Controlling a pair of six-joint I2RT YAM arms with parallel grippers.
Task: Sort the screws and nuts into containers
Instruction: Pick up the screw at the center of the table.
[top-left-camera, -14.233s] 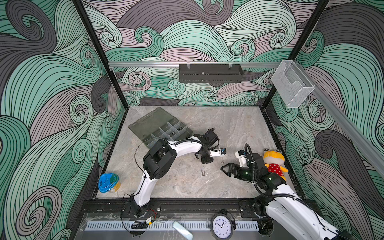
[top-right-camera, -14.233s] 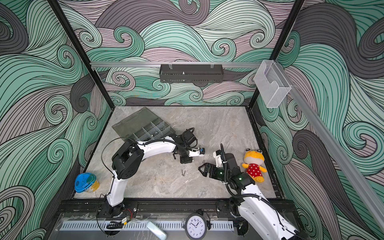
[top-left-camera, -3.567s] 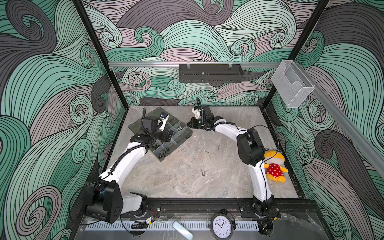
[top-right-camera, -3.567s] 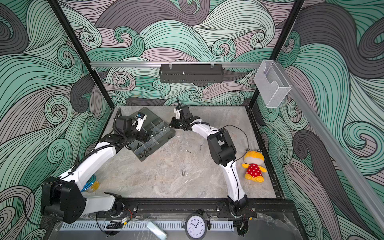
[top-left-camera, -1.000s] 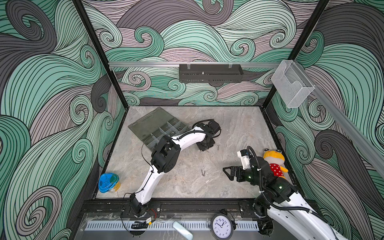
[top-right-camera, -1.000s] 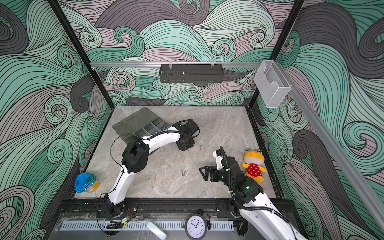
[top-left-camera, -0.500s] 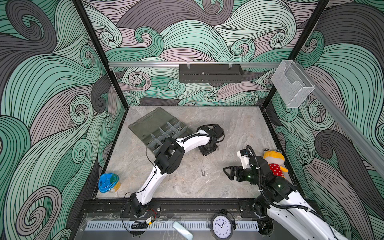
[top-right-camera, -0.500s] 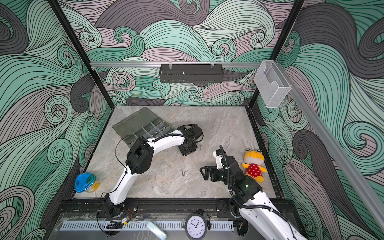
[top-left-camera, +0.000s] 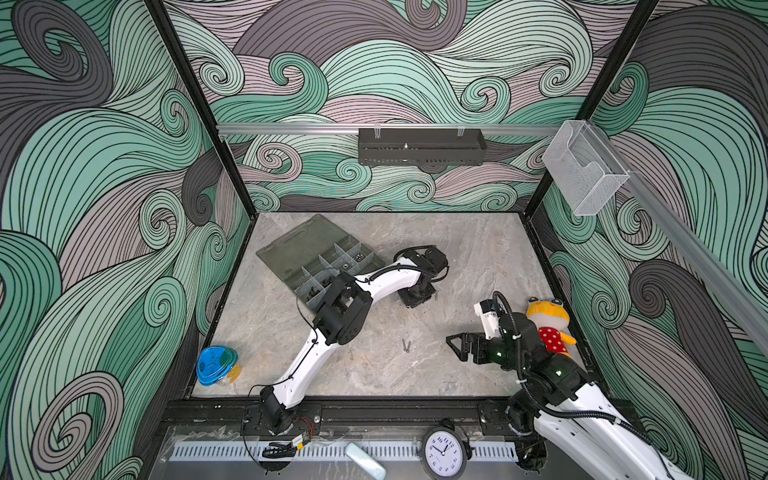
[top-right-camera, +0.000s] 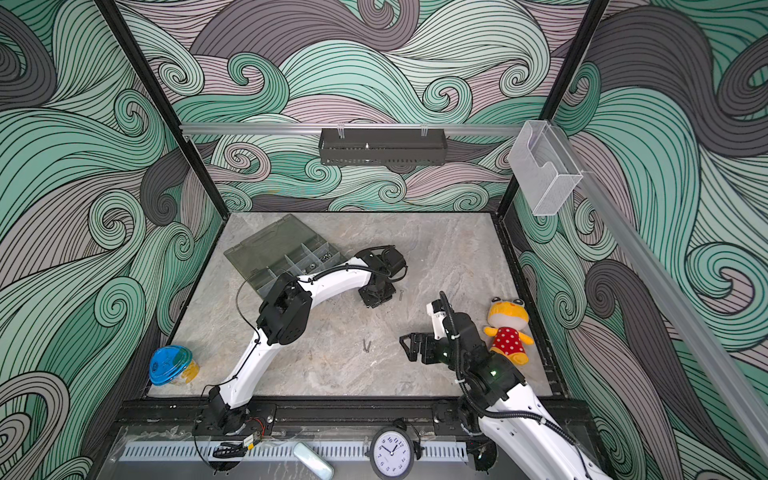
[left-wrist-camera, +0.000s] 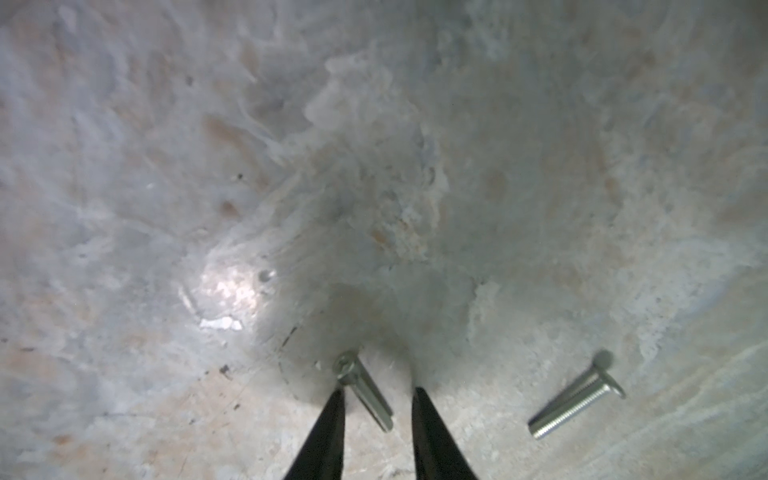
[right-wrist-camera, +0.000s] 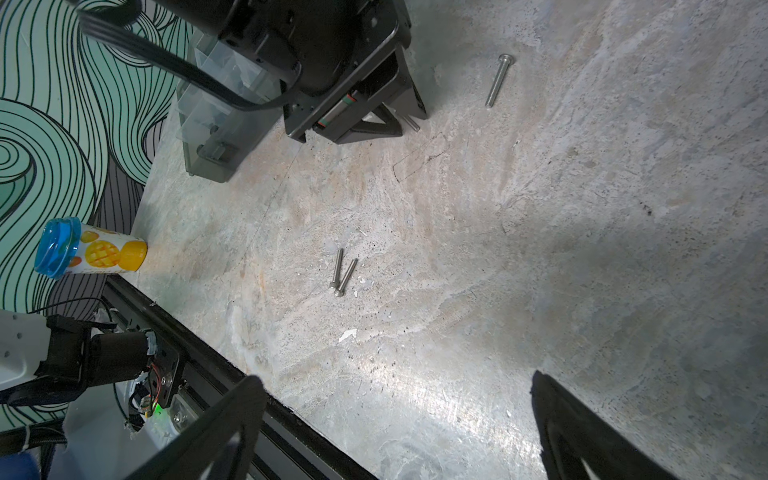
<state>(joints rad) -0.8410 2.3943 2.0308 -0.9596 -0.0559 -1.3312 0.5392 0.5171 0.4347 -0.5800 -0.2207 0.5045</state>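
Left wrist view: my left fingers (left-wrist-camera: 328, 428) stand slightly apart, straddling a thin silver screw (left-wrist-camera: 363, 390). That centres it for pinching.

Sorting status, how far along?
Done: some hardware already sits in the organiser box compartments. In hand: the left gripper straddles one silver screw on the table, jaws not yet closed. Left: the screw beside it, a pair mid-table. The right gripper is open, holding nothing.

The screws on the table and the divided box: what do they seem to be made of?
The screws look like bare metal, probably steel: silver, shiny, threaded shafts. The divided box seems smoky translucent plastic: dividers show through its wall.
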